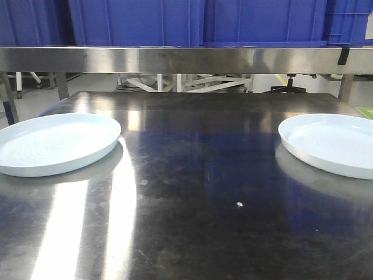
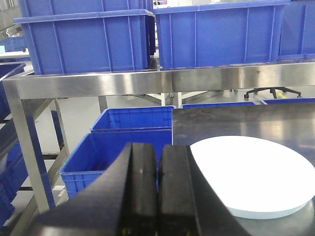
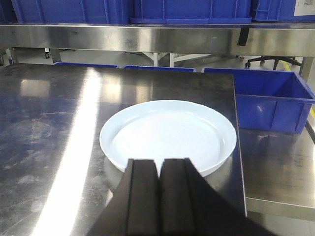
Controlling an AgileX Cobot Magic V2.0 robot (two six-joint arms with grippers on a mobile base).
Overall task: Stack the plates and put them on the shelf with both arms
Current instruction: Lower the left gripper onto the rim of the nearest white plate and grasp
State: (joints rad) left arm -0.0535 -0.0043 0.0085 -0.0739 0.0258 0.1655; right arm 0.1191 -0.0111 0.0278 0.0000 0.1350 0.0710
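Two pale blue-white plates lie flat on the dark steel tabletop, one at the left (image 1: 55,143) and one at the right (image 1: 335,143), far apart. Behind them runs the shelf's steel front rail (image 1: 186,59). No gripper shows in the front view. In the left wrist view my left gripper (image 2: 158,150) is shut with nothing in it, just left of the left plate (image 2: 253,177) and near the table's left edge. In the right wrist view my right gripper (image 3: 159,162) is shut and empty, its tips over the near rim of the right plate (image 3: 170,135).
Big blue crates (image 1: 137,22) sit on the shelf above the rail. More blue crates (image 2: 125,147) stand on the floor beyond the table's left edge, and another crate (image 3: 268,101) sits past its right edge. A small white speck (image 1: 239,204) lies mid-table.
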